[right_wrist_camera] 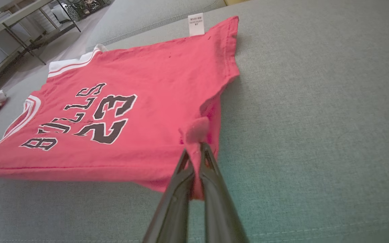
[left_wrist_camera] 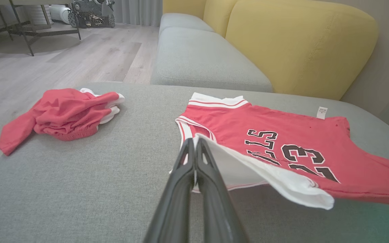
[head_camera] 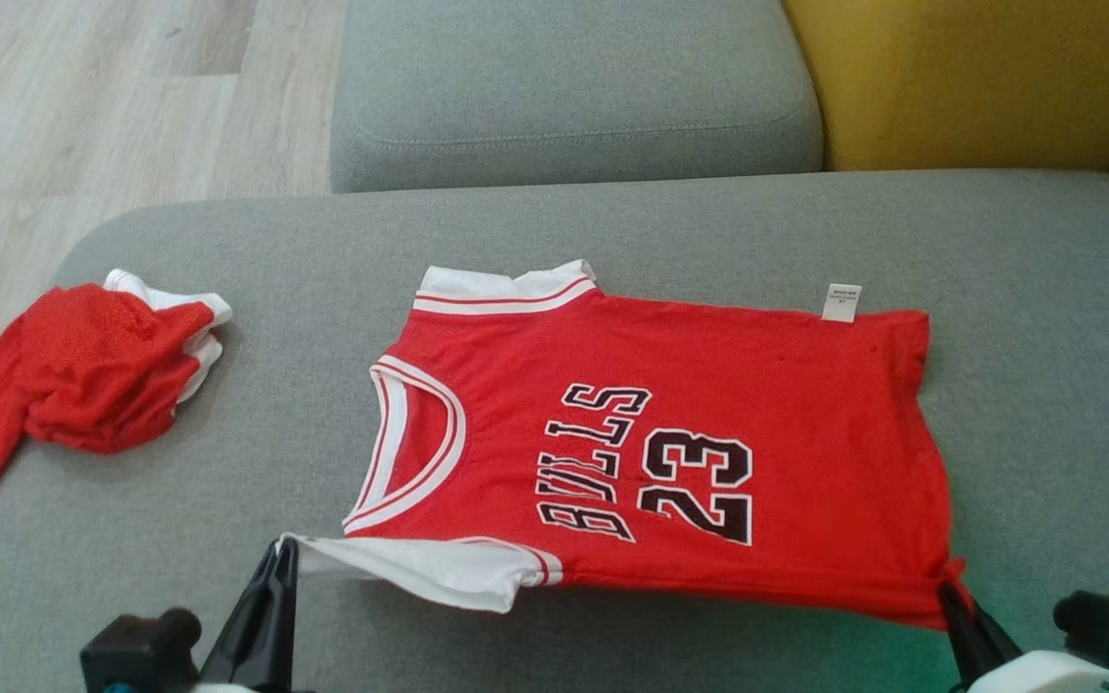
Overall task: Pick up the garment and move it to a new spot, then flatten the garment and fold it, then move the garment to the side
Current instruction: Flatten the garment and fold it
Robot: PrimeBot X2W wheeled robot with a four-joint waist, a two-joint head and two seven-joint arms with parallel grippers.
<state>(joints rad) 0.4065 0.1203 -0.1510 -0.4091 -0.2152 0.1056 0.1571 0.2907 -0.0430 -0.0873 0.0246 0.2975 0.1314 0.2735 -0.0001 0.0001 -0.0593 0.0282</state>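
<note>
- A red basketball jersey [head_camera: 670, 423] lies mostly flat on a grey sofa cushion [head_camera: 612, 221], neck left, hem right.
- The left claw [head_camera: 283, 551] is clamped on the white shoulder strap at the near left corner.
- The right claw [head_camera: 946, 589] is clamped on the near right hem corner.
- The fold probably goes best if both corners rise evenly, the near edge taut, and land aligned on the far edge.
- A crumpled red garment [head_camera: 83, 375] sits well apart, far left.
</note>
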